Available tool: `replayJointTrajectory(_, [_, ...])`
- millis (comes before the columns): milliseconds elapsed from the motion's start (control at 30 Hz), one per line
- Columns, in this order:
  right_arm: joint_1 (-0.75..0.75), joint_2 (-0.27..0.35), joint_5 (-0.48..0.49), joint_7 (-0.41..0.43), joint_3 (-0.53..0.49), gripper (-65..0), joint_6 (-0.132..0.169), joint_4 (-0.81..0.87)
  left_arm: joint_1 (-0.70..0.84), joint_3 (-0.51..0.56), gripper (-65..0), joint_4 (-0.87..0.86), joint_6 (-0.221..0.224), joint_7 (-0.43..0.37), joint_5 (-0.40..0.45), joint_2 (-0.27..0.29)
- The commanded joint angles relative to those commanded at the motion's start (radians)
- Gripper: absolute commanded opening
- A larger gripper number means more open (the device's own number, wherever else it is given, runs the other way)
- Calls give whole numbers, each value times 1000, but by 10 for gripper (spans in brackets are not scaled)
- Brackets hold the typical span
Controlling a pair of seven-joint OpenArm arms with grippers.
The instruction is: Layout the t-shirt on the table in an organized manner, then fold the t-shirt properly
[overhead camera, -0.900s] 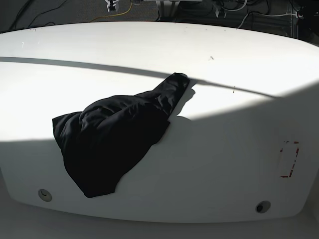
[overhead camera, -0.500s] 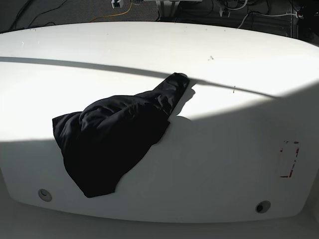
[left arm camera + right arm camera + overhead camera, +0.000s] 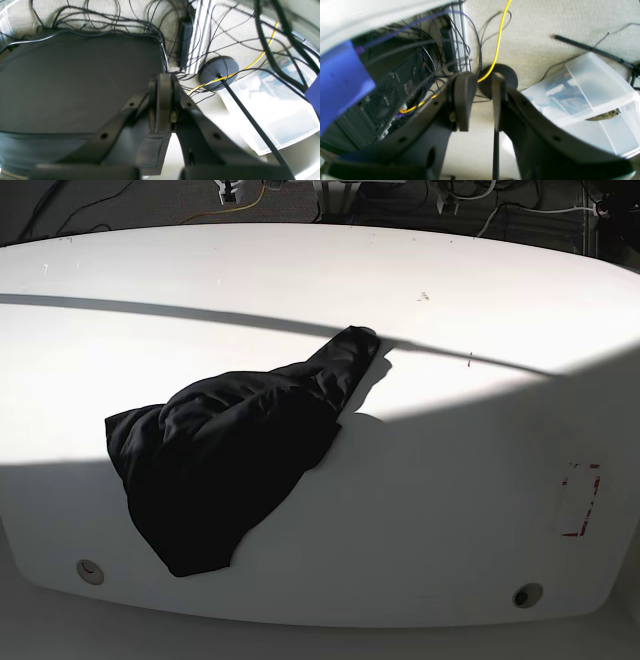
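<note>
Right now the shirt (image 3: 225, 465) lies in a crumpled heap on the left half of the worktop (image 3: 450, 510) in the base view, one narrow end trailing up toward the middle and the broad end sagging toward the near edge. Only the tips of both arms show at the top edge of that view. My left tool (image 3: 162, 100) looks pressed together, holding nothing, and it points at a dark mat (image 3: 80, 82) and loose cables (image 3: 250, 65) beyond the worktop. My right tool (image 3: 480, 100) stands a narrow gap apart, also bare, with a yellow cable (image 3: 498, 37) and a clear bin (image 3: 595, 87) behind it.

I judge the layout step has not begun. To do it well, I would bring both arms over the heap first, then look for two separate edges, ideally the shoulders or the hem corners, rather than pinching the bulk. Grabbing several layers at once would only drag the lump. I cannot tell from here which end is the collar, so I would lift gently and check before spreading.
</note>
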Motion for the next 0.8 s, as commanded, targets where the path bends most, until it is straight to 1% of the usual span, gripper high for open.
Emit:
replayJointTrajectory(233, [0,0,0,0,0,-510,0,0,26,-2,-650,35,0,0,2,0])
replayJointTrajectory(500, [-9,0,2,6,0,-514,0,6,28,-3,-650,35,0,-3,-3,-2])
replayJointTrajectory(567, [-23,0,3,35,2,-514,2,34,31,-3,-650,35,0,-26,-3,-2])
replayJointTrajectory(633, [-60,0,3,64,2,-514,-2,69,49,-5,-650,35,0,-66,-3,-2])
replayJointTrajectory(700, [-89,-5,3,78,2,-514,-3,110,64,-5,-650,48,0,-109,-3,-2])
replayJointTrajectory(800, [-127,-20,3,78,5,-514,0,175,97,-5,-650,77,0,-152,-3,-2])
